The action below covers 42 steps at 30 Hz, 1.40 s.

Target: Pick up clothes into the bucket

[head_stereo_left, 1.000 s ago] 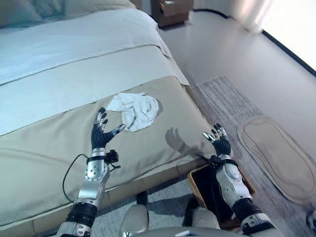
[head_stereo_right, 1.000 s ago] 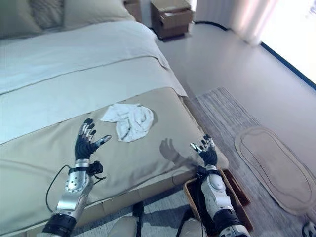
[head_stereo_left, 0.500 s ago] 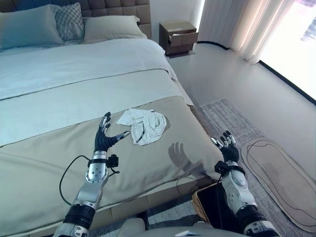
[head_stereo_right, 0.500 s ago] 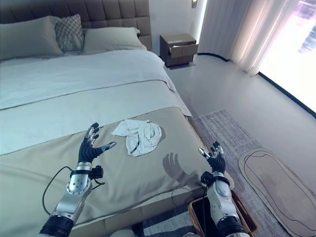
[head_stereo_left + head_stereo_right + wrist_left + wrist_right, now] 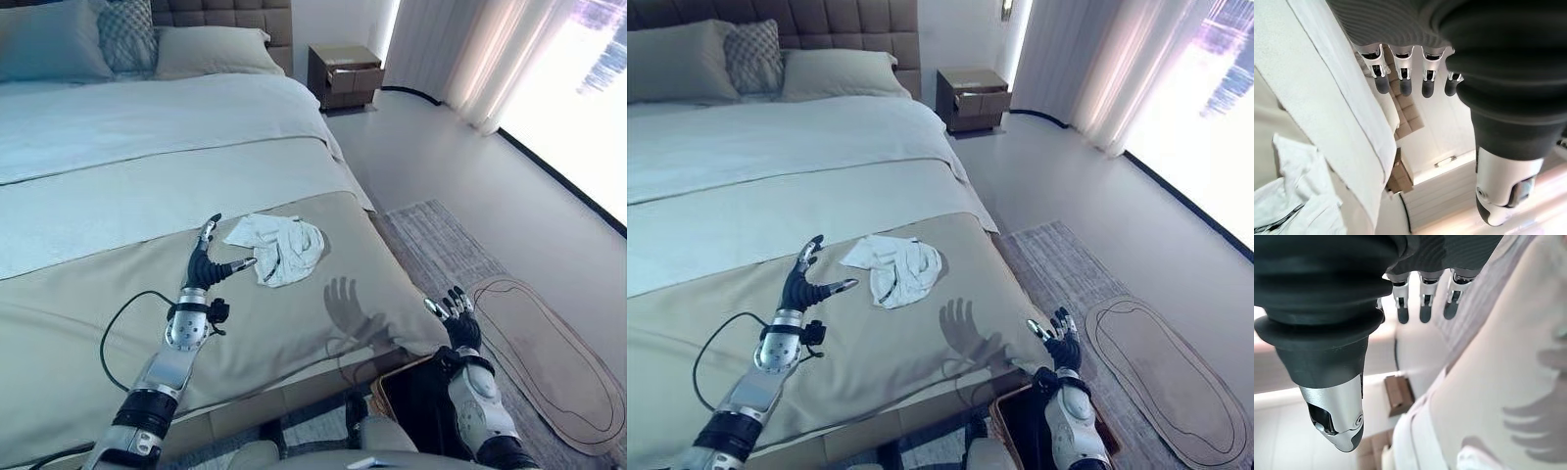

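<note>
Broadly, the bed (image 5: 147,176) takes most of the scene, pillows (image 5: 823,70) at its head, a beige cover across its foot end. A striped rug (image 5: 441,230) and an oval mat (image 5: 544,367) lie on the floor beside it, a nightstand (image 5: 972,96) by the far wall, and a dark bucket (image 5: 421,401) on the floor at the bed's near corner. The white garment (image 5: 279,247) lies crumpled (one dark stripe showing) near the cover's right edge. The left hand (image 5: 208,266) hovers just beside it, fingers spread, holding nothing. The right hand (image 5: 456,318) is raised above the bucket, fingers straight.
</note>
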Motion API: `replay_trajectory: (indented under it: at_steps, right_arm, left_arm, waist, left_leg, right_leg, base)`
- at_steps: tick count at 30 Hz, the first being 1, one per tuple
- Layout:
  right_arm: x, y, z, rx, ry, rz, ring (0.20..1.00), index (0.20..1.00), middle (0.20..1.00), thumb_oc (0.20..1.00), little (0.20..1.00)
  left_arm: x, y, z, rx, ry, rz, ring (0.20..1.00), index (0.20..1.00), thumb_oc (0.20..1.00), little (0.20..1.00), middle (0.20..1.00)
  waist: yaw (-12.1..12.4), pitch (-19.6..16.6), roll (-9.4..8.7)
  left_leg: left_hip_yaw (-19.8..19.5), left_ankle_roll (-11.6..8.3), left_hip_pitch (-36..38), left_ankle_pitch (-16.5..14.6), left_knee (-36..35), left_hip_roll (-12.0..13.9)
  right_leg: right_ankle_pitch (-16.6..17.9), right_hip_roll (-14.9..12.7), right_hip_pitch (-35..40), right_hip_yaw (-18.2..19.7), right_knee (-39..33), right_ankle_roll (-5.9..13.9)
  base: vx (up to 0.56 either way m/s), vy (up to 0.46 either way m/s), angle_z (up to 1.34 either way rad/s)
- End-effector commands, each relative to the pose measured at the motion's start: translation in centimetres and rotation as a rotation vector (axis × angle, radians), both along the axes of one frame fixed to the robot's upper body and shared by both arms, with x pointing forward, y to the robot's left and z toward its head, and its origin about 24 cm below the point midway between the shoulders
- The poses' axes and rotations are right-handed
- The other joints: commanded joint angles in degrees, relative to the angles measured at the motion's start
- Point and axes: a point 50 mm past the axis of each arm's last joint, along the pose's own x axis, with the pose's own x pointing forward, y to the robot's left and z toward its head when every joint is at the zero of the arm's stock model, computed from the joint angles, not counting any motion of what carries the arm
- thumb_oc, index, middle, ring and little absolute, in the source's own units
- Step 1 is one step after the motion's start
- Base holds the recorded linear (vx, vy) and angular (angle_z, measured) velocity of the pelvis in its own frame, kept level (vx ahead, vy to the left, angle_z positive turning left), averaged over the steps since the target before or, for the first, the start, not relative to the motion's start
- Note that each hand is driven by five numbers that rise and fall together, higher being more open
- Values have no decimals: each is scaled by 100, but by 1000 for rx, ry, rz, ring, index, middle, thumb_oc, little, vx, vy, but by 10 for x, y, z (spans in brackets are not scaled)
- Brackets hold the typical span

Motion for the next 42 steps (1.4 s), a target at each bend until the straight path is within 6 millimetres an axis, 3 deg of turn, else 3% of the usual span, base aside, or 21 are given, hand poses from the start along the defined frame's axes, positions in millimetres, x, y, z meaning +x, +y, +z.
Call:
replay_trajectory:
  at_steps: [1,4,7,8,9,10,12,13,14,16,17,19,20,27,33,42]
  right_arm:
    - [39,2,51,-7,-268,8,1000,1000,1000,1000,1000]
    - [42,-3,64,-19,-333,-10,1000,1000,1000,1000,1000]
    - [43,-4,67,-21,-347,-22,1000,1000,1000,1000,1000]
    - [40,-6,67,-10,-359,-30,1000,1000,1000,1000,1000]
    - [41,-6,67,-9,-360,-30,1000,1000,1000,1000,1000]
    - [38,-8,66,-8,-358,-16,1000,1000,1000,1000,1000]
    - [38,-9,66,-24,-352,-10,1000,1000,1000,1000,1000]
    - [43,-11,74,-58,-378,-14,1000,1000,1000,1000,1000]
    - [44,-11,74,-57,-380,-14,1000,1000,1000,1000,1000]
    - [46,-9,77,-49,-397,-14,1000,1000,1000,1000,1000]
    - [48,-6,83,-57,-418,-5,1000,1000,1000,1000,1000]
    - [53,-4,89,-63,-442,-4,1000,1000,1000,1000,1000]
    - [60,1,96,-49,-476,7,1000,1000,1000,1000,1000]
    - [76,17,110,-12,-525,52,1000,1000,1000,1000,1000]
    - [79,13,119,-30,-556,45,1000,1000,1000,1000,1000]
    - [82,7,127,-55,-593,72,1000,1000,1000,1000,1000]
  left_arm:
    - [33,-3,66,-3,-294,10,1000,1000,1000,1000,1000]
    - [48,-2,96,34,-405,44,1000,1000,1000,1000,1000]
    - [55,3,106,49,-433,87,1000,1000,1000,1000,1000]
    - [56,11,112,69,-454,126,1000,1000,1000,1000,1000]
    - [57,11,113,70,-456,126,1000,1000,1000,1000,1000]
    - [56,16,119,73,-482,147,1000,1000,1000,1000,1000]
    - [58,15,125,59,-505,150,1000,1000,1000,1000,1000]
    - [59,17,137,69,-549,162,1000,1000,1000,1000,1000]
    - [59,17,137,69,-550,162,1000,1000,1000,1000,1000]
    - [56,22,145,85,-587,188,1000,1000,1000,1000,1000]
    - [54,27,149,92,-606,218,1000,1000,1000,1000,1000]
    - [56,27,156,120,-632,218,1000,1000,1000,1000,1000]
    - [57,28,167,159,-670,233,1000,1000,1000,1000,1000]
    - [59,45,206,286,-762,336,1000,1000,1000,1000,1000]
    - [61,50,231,323,-821,375,1000,1000,1000,1000,1000]
    - [61,48,276,618,-880,356,1000,1000,1000,1000,1000]
  waist:
    - [10,470,-224]
    - [-154,629,-247]
    - [-258,702,-237]
    - [-349,822,-286]
    - [-364,805,-288]
    - [-343,955,-326]
    - [-324,1019,-294]
    - [-226,1045,-234]
    - [-248,1029,-250]
    - [-44,1042,-244]
    - [-84,1103,-236]
    - [-53,1228,-271]
    - [-53,1356,-355]
    - [-112,1451,-620]
    - [-230,1533,-574]
    - [-386,1559,-462]
  left_leg:
    - [352,-112,-407,-546,605,-40]
    - [267,-264,-1154,-377,785,114]
    - [260,-300,-1443,-387,936,142]
    - [292,-367,-1848,-690,1795,181]
    - [284,-363,-1903,-674,1825,169]
    - [244,-461,-2379,-952,3034,213]
    - [176,-538,-2669,-838,3314,361]
    - [-123,-660,-2822,-318,2452,591]
    - [-125,-657,-2830,-251,2390,562]
    - [-648,-759,-2843,227,1396,711]
    - [-381,-793,-2737,289,993,932]
    - [-280,-809,-2810,395,971,870]
    - [-162,-746,-2974,402,958,701]
    - [105,-655,-3581,256,1200,630]
    - [64,-627,-3952,172,1388,530]
    - [121,-612,-4279,132,1465,482]
  right_leg:
    - [897,-228,-231,36,-424,200]
    - [1004,-178,-722,-40,-592,145]
    - [1001,-169,-978,-20,-497,120]
    - [914,-138,-1081,64,-378,39]
    - [935,-149,-1114,58,-382,40]
    - [807,-47,-1068,114,-298,-95]
    - [757,7,-1069,47,-277,-116]
    - [731,60,-1143,36,-340,-53]
    - [756,33,-1167,28,-352,-52]
    - [745,87,-1229,169,-367,18]
    - [619,26,-1244,216,-290,72]
    - [655,-23,-1399,254,-212,76]
    - [713,-68,-1685,367,-137,86]
    - [1030,-190,-2200,303,-336,240]
    - [1062,-257,-2444,204,-386,242]
    - [1195,-268,-2774,174,-500,301]
  base:
    - [-284,-141,-15]
    - [-155,-127,0]
    - [-26,-78,17]
    - [-24,-82,-17]
    - [-17,-132,-10]
    - [-46,-97,-22]
    - [-20,-36,-40]
    - [7,63,-17]
    - [50,129,4]
    - [133,208,8]
    - [109,219,2]
    - [-51,239,-17]
    - [-86,238,-29]
    - [19,77,-14]
    - [23,40,-2]
    - [9,20,-7]
